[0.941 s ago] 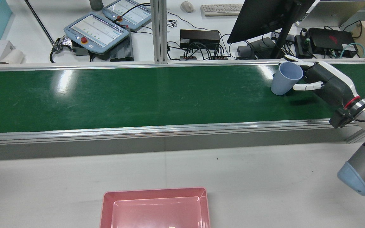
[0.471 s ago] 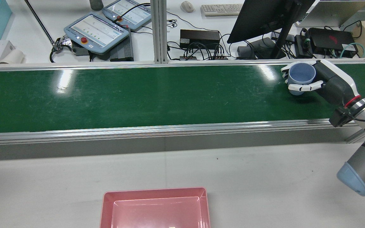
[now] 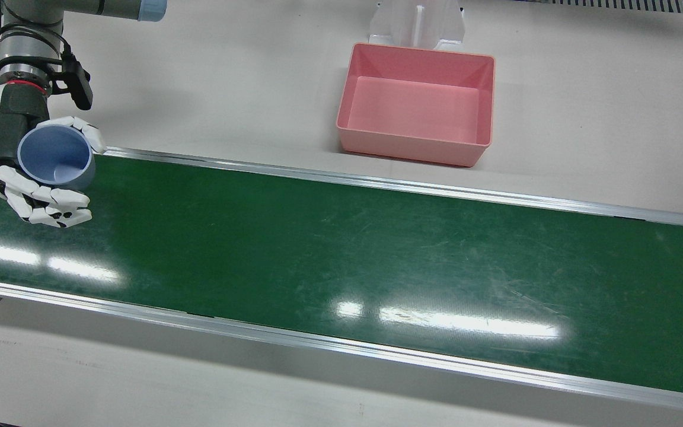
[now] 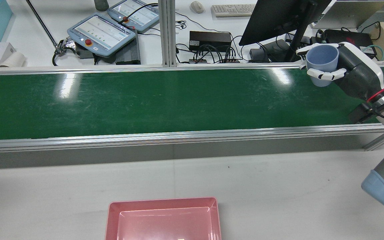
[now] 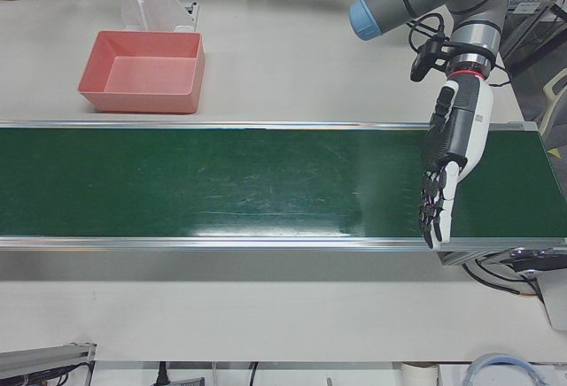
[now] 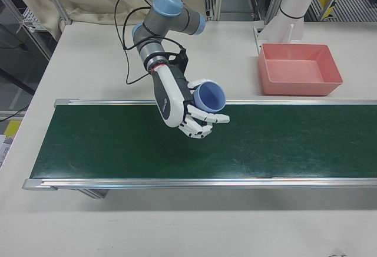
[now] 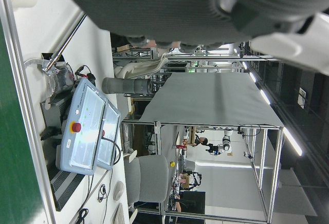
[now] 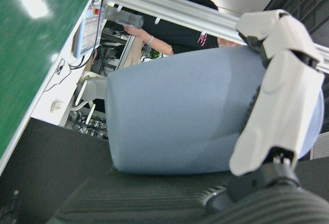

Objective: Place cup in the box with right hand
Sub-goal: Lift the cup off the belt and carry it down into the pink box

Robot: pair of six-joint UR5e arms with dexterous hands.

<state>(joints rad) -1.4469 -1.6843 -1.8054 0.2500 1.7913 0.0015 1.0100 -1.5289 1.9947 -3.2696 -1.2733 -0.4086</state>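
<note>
While its fingers wrap the pale blue cup [image 4: 322, 64], the right hand [image 4: 348, 71] holds it upright and clear above the far end of the green conveyor belt [image 4: 152, 100], mouth open to the ceiling. Well apart, the pink box [image 3: 418, 104] sits empty on the white table [image 3: 584, 89]. Over the belt's opposite end, the left hand [image 5: 450, 160] hangs with fingers extended, grasping nothing.

The right hand [image 6: 187, 111] has a white shell over a dark grey palm, white segmented fingers [image 3: 51, 209] with black joints, and a red ring at its wrist; the silver arm [image 6: 154, 24] wears pale blue caps and black cable; the left hand [image 5: 450, 158] looks alike
</note>
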